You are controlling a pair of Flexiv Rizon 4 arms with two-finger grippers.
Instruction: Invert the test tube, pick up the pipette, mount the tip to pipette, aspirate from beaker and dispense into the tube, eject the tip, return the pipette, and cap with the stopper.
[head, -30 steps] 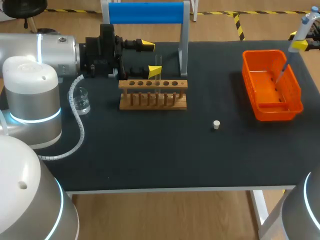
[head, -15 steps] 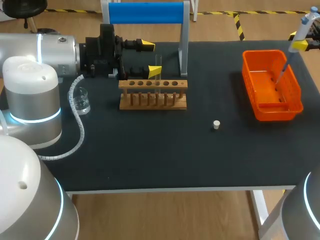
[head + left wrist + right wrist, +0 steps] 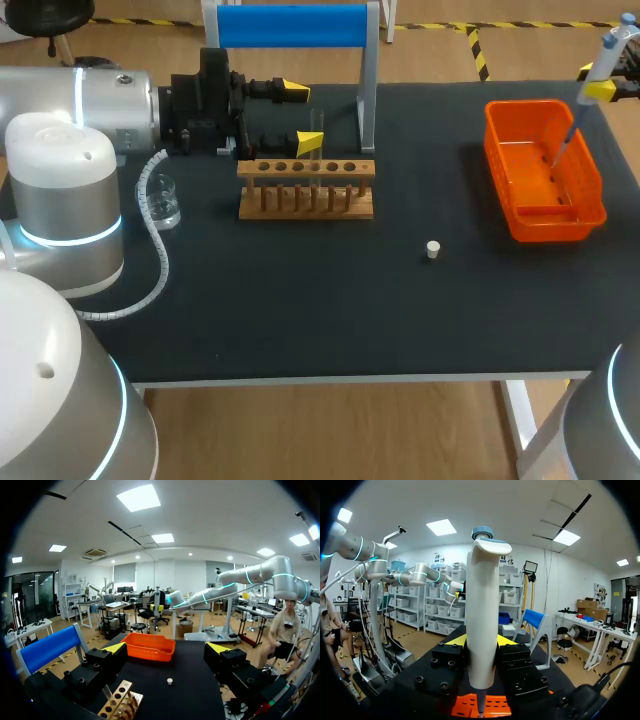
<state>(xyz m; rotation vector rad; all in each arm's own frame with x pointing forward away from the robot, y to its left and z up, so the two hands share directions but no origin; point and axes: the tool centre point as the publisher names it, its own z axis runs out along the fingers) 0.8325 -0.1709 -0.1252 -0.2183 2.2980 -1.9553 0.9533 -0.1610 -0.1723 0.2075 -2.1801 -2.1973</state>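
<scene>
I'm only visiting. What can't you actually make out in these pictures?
Beaker: head view, the coiled cable crosses it; liquid level unreadable.
Test tube: head view, clear glass too faint to show contents.
Pipette: right wrist view, its body hides where the jaws touch it.
Pipette's lower end: head view, too small over the orange bin to tell whether a tip is on.

Far right of the rack (image 3: 306, 188), our right gripper (image 3: 600, 90), holding the pipette (image 3: 578, 112), runs off the edge; left of the rack, our cable (image 3: 152, 225) half-covers the beaker (image 3: 165, 205); the pipette's lower end is too small to read.
</scene>
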